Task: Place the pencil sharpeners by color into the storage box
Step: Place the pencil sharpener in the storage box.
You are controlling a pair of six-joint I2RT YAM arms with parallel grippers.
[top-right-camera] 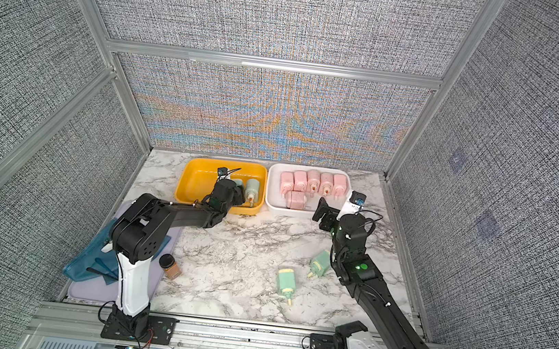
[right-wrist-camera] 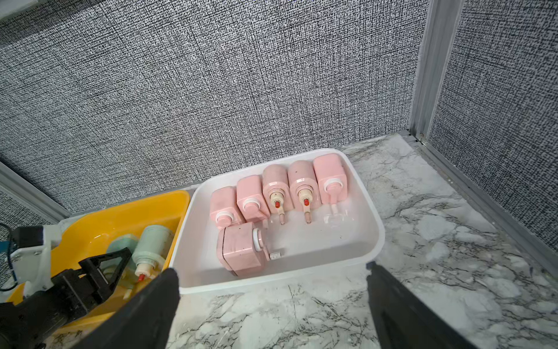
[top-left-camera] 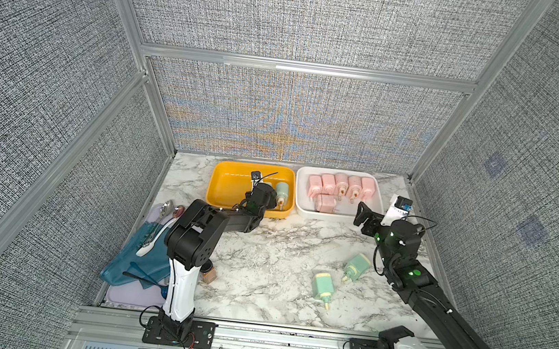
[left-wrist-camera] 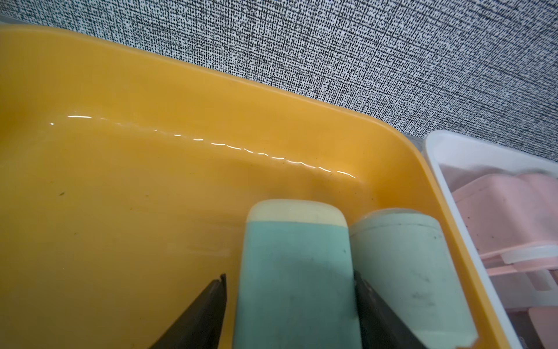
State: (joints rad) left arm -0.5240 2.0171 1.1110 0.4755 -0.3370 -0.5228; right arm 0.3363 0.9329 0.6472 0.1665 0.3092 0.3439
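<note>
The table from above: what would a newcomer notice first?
Six pink sharpeners fill a white tray at the back right. Beside it, the left gripper reaches into a yellow tray holding two green ones. Two more green sharpeners lie loose on the marble table.

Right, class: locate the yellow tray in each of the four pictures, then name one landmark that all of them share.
In a top view: yellow tray at the back, left of centre.
In a top view: same spot, back and left of centre.
Left wrist view: fills most of the picture, holding two green sharpeners.
Right wrist view: partly seen, against the white tray.
Shared landmark: that white tray alongside it.
</note>
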